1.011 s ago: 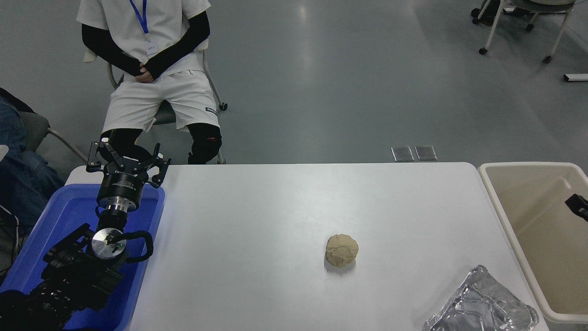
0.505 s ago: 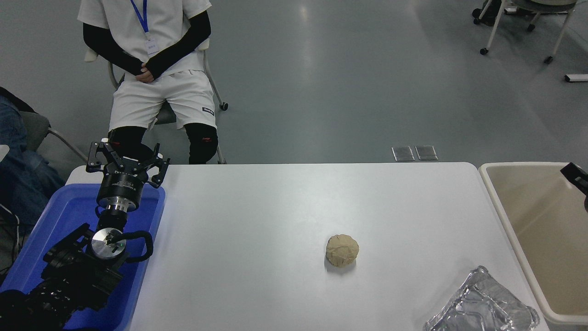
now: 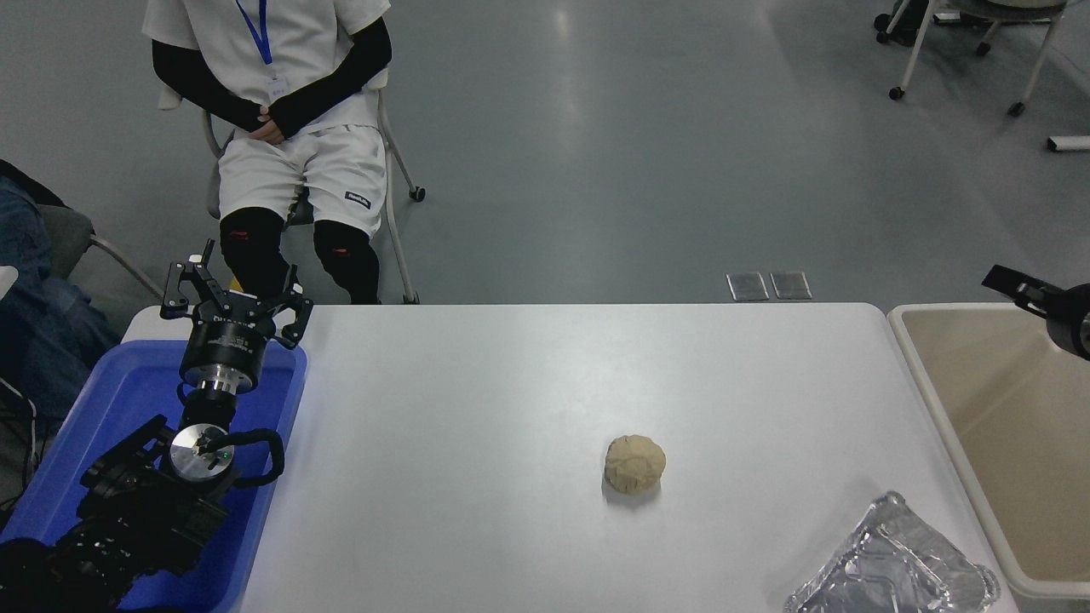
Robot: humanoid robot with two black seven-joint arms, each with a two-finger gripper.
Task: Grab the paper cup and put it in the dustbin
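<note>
The white table (image 3: 511,409) fills the near half of the scene. At its right end stands the beige dustbin (image 3: 928,375), its cream walls in view. No paper cup shows anywhere on the table or in the visible part of the bin. At the left end sits a blue plastic tray (image 3: 119,400), with the left arm parked over it; the left gripper (image 3: 234,289) points toward the far side with its fingers spread apart. A seated person (image 3: 281,102) in white clothing is beyond the table's far left corner. A crumpled silver foil piece (image 3: 894,562) lies at the near right corner. A tan paper ball (image 3: 634,463) rests right of centre. The right gripper (image 3: 1043,306) pokes in at the right edge above the dustbin's far rim; I cannot tell how its fingers stand.
</note>
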